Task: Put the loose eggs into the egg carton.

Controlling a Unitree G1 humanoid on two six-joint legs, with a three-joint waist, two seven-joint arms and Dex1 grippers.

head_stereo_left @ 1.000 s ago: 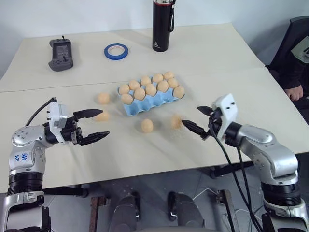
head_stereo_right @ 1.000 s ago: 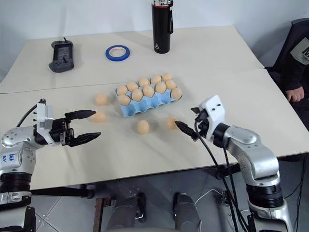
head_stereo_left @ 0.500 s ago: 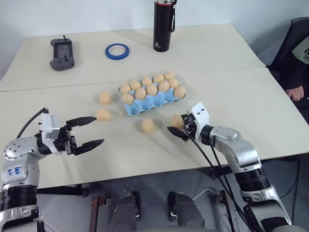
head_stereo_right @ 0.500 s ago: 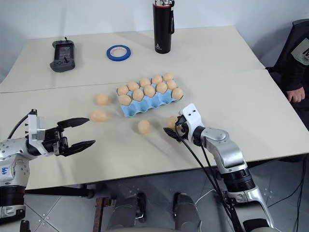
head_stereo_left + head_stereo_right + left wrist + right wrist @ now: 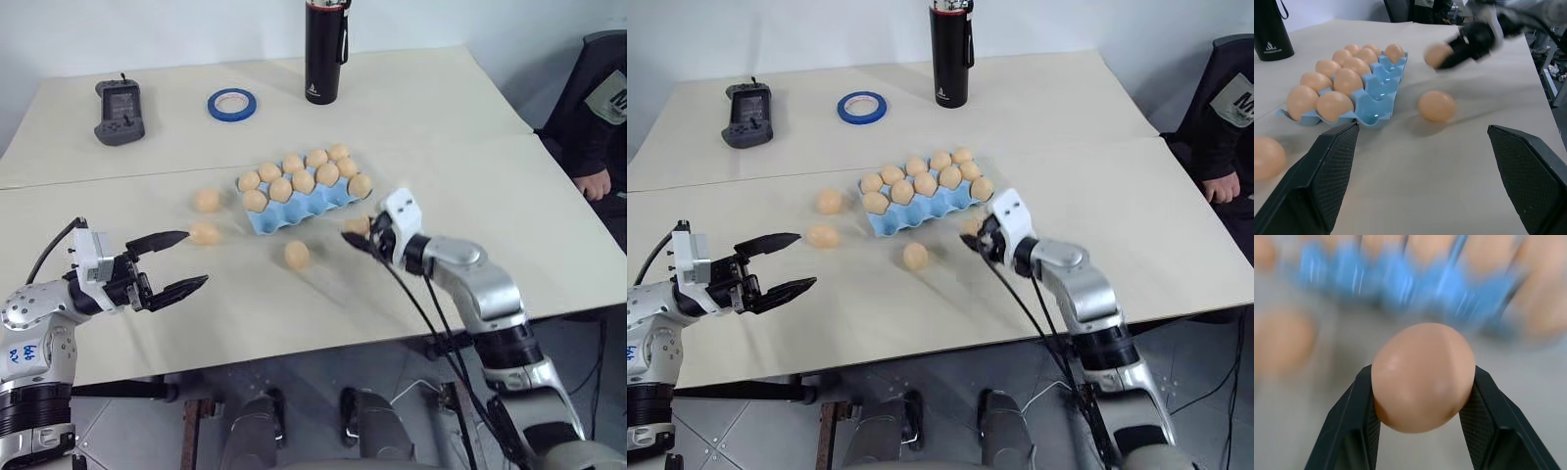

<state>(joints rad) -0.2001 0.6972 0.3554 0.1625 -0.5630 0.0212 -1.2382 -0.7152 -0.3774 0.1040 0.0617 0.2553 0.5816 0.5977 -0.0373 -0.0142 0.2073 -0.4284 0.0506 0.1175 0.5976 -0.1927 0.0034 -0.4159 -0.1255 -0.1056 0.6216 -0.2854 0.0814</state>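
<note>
Egg [image 5: 1422,377] pinched in the right gripper [image 5: 358,233], hanging just beside the egg carton [image 5: 294,211] mid-table; three loose eggs [image 5: 297,255] lie nearby. Left gripper [image 5: 176,262] gapes empty near the table's front edge.

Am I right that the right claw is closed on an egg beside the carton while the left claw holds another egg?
Not quite: the left claw is open and empty, as the left wrist view shows. The right claw does grip an egg beside the carton.
</note>
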